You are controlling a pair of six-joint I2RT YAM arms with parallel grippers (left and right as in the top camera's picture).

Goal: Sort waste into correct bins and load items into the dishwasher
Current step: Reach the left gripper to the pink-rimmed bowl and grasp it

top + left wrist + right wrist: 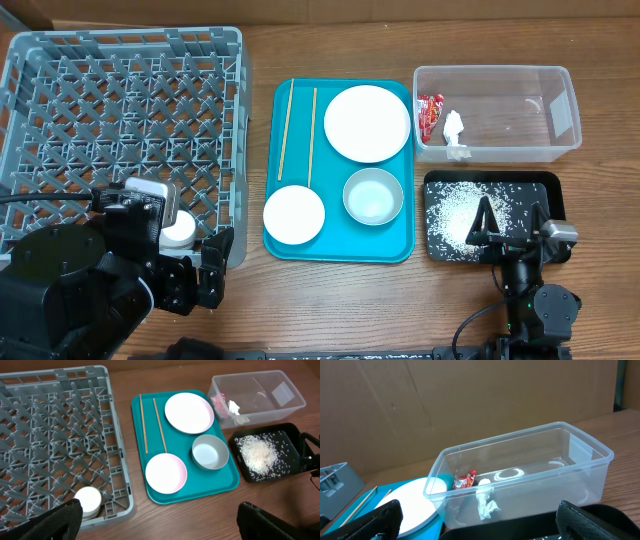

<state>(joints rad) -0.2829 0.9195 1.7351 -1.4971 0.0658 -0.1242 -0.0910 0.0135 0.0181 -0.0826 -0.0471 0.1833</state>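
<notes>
Though tub (560, 112) and black tray (532, 189) possibly touch, the rack (120, 105) stands apart.

I get bright, even light, with soft shadows on the desk (330, 300). Faint glare marks the clear tub (585, 475); wrist-view bottom corners blur.

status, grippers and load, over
Open, empty: left gripper, right gripper. In rack: cup; on teal tray: plate, bowls, chopsticks. In tub: wrapper, tissue; rice on black tray. Nothing in the way.
</notes>
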